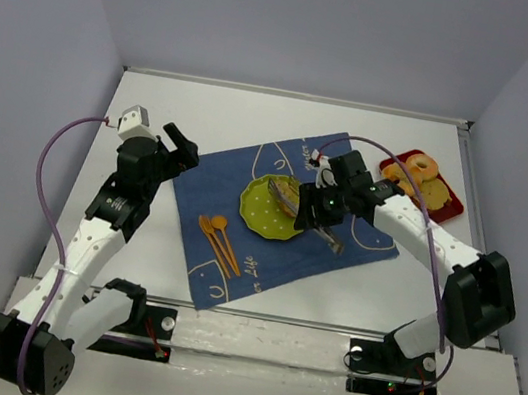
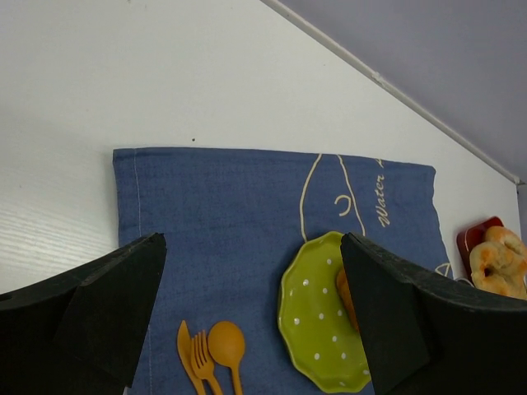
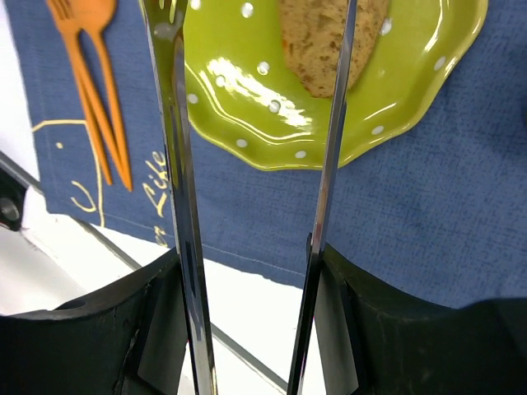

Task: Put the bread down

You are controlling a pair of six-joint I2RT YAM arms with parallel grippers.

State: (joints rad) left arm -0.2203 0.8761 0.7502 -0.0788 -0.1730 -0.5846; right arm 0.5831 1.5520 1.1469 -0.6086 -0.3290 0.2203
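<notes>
the bread (image 3: pixel 329 41) lies on the green plate (image 3: pixel 247 115), mid blue cloth (image 2: pixel 222 214), beneath the parted blades of metal tongs (image 3: pixel 177 164) that the right fingers (image 3: pixel 379 329) clamp. orange cutlery (image 2: pixel 210 354) lies beside the plate. the left fingers (image 2: pixel 99 313) are spread wide over the cloth's left edge, with bare tabletop (image 2: pixel 123 82) beyond. the cloth script reads "water" and "life".

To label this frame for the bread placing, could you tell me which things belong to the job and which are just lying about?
Job: bread, green plate under it, tongs in the right gripper.
Lying about: orange cutlery, blue cloth, doughnuts on red tray.
</notes>
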